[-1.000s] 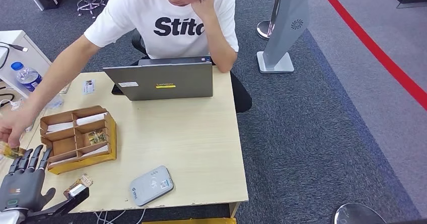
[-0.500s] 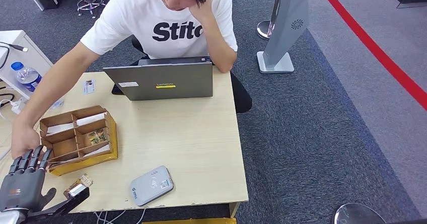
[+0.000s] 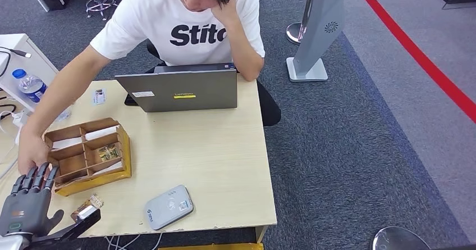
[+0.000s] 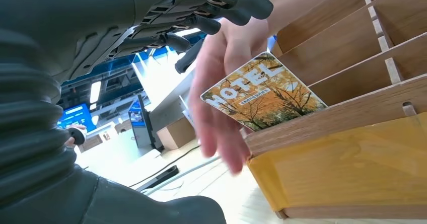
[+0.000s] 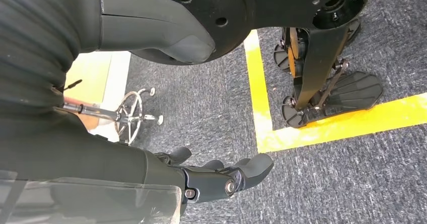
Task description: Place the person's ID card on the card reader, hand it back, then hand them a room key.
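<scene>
My left hand [image 3: 25, 204] is raised at the table's front left corner, fingers spread and holding nothing. The person's hand [image 3: 31, 153] is just beyond my fingertips, beside the wooden card box [image 3: 124, 149]. In the left wrist view that hand [image 4: 221, 83] holds an autumn-printed "HOTEL" card [image 4: 263, 99] against the box's wall [image 4: 352, 113], below my dark fingers [image 4: 201, 12]. The grey card reader [image 3: 168, 207] lies near the table's front edge with nothing on it. My right hand [image 5: 221, 176] hangs over the carpet, fingers loosely apart and holding nothing.
A small brownish card-like item [image 3: 87, 205] lies by my left thumb. A grey laptop [image 3: 179, 90] stands at the table's far side before the seated person, with a small white card [image 3: 99, 96] to its left. A water bottle [image 3: 31, 86] stands on a side desk.
The person's hand, holding the card at the table's left edge a second ago, has moved slightly right, closer to the box. My left hand has barely moved.
</scene>
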Motion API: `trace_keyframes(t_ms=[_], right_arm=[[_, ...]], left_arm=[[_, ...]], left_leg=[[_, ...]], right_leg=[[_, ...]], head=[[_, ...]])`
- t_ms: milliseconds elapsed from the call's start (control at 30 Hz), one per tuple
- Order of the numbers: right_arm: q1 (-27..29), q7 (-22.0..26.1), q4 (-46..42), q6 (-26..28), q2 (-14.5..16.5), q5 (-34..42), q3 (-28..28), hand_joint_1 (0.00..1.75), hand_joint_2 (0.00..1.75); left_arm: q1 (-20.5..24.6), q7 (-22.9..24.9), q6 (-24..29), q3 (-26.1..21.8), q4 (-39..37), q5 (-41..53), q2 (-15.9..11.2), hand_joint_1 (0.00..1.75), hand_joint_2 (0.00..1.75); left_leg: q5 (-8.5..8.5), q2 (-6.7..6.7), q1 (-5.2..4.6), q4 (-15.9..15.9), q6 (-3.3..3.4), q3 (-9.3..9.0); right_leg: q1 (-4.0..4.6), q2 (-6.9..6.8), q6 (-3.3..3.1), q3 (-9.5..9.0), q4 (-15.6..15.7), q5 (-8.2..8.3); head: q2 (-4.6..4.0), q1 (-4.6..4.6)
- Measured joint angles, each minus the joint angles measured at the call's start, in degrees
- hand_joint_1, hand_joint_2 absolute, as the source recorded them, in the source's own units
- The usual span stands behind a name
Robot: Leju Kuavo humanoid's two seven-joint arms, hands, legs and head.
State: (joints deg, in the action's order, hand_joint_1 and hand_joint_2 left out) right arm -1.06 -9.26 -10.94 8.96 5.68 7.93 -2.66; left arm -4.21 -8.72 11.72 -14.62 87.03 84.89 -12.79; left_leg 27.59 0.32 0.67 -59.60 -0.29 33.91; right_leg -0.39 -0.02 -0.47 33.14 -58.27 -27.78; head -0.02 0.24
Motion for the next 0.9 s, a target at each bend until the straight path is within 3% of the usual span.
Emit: trace_keyframes(t_ms=[900], right_arm=[[0.10,-0.16,-0.25,0.02,0.02,-0.07,-0.11,0.00,1.75]], left_arm=[[0.01,0.00,-0.01,-0.15,0.00,0.01,0.00,0.00,1.75]], left_leg=[[0.00,0.00,0.00,0.00,0.00,0.00]], right_leg=[[0.00,0.00,0.00,0.00,0.00,0.00]], head=[[-0.01,0.00]])
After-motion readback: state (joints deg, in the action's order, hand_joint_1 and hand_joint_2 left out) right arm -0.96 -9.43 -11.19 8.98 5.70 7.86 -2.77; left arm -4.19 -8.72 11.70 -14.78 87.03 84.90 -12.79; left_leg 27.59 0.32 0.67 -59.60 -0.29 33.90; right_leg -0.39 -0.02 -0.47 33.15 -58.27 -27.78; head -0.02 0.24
